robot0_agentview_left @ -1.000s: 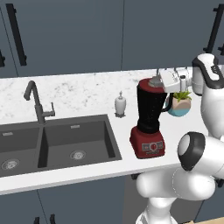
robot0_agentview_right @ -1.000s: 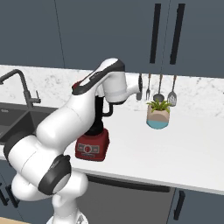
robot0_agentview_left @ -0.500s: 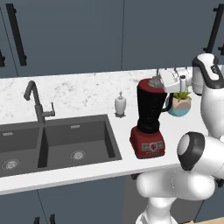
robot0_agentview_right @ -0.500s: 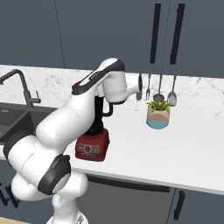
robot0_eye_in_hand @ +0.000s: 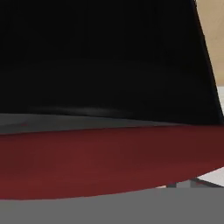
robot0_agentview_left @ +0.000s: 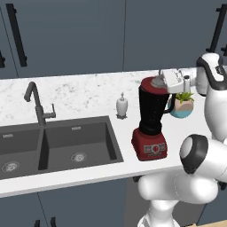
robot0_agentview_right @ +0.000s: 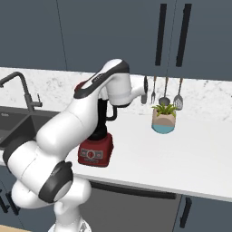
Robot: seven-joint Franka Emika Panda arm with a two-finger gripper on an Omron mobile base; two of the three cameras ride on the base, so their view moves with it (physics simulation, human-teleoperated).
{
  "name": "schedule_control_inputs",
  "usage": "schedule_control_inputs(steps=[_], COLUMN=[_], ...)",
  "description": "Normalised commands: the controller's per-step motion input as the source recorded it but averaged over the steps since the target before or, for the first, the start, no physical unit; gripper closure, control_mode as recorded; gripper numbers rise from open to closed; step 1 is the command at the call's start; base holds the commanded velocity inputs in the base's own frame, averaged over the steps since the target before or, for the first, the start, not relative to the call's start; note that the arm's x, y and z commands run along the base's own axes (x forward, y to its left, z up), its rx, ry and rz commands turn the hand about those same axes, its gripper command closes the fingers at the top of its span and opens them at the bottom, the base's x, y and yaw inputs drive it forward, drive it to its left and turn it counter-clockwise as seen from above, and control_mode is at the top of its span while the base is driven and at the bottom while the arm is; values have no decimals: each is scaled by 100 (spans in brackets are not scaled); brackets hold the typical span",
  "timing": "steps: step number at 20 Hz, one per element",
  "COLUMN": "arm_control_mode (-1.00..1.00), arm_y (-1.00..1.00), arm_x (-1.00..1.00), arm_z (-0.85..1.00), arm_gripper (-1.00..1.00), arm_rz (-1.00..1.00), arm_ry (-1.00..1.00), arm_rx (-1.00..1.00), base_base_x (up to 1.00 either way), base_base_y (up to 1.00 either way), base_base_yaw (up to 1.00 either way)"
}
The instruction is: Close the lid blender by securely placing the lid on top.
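Observation:
The blender [robot0_agentview_left: 150, 145] stands on the counter, a boxy red base under a dark tapered jar [robot0_agentview_left: 153, 108]. The red lid [robot0_agentview_left: 154, 82] with its grey centre lies across the jar's rim. My gripper [robot0_agentview_left: 162, 81] reaches in level from the right and meets the lid's right edge; its fingers are hidden, so I cannot tell whether it is open or shut. In the hand view the lid [robot0_eye_in_hand: 109, 162] is a broad red band very close, with the black jar [robot0_eye_in_hand: 100, 57] beyond. From the right, my arm covers most of the jar above the base [robot0_agentview_right: 95, 152].
A white soap dispenser [robot0_agentview_left: 122, 106] stands left of the blender, beside the double sink [robot0_agentview_left: 57, 142] and faucet [robot0_agentview_left: 37, 104]. A potted plant [robot0_agentview_left: 183, 104] sits just right of the jar under my forearm. Utensils [robot0_agentview_right: 165, 93] hang on the back wall.

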Motion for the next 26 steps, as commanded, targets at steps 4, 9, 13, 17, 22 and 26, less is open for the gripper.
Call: schedule_control_inputs(steps=[4, 9, 13, 17, 22, 26], arm_control_mode=[-100, -100, -100, -100, -100, -100], arm_y=[3, 11, 21, 17, 2, 4], arm_x=[-22, -32, -2, 0, 0, -8], arm_z=[35, 6, -9, -17, -2, -3], arm_gripper=[-100, -100, -100, -100, -100, -100], arm_rz=[0, 0, 0, 0, 0, 0], arm_ry=[-15, -8, 4, 15, 9, 7], arm_rx=[0, 0, 0, 0, 0, 0], base_base_x=[0, 0, 0, 0, 0, 0], base_base_y=[0, 0, 0, 0, 0, 0], base_base_yaw=[0, 0, 0, 0, 0, 0])
